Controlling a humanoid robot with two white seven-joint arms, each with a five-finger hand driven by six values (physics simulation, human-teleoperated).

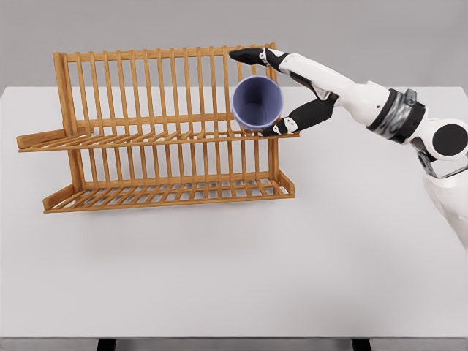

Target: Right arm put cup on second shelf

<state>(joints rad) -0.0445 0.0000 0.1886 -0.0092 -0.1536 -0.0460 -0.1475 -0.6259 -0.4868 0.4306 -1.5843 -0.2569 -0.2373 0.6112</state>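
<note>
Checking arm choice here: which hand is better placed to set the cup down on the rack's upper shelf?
Right. The right hand already holds the purple cup at the upper shelf of the wooden rack; the left arm isn't in view.

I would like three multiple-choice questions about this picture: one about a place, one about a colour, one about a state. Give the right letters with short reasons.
1. Where is the cup?
A. At the upper shelf's right end
B. On the table
C. On the lower shelf

2. What colour is the cup?
A. Red
B. Lavender blue
C. Green

3. What is the right hand doing?
A. Resting open
B. Pointing
C. Grasping the cup

Answers: 1 A, it is at the wooden rack's upper level; 2 B, its wall and inside show it; 3 C, fingers sit above and below it.
</note>
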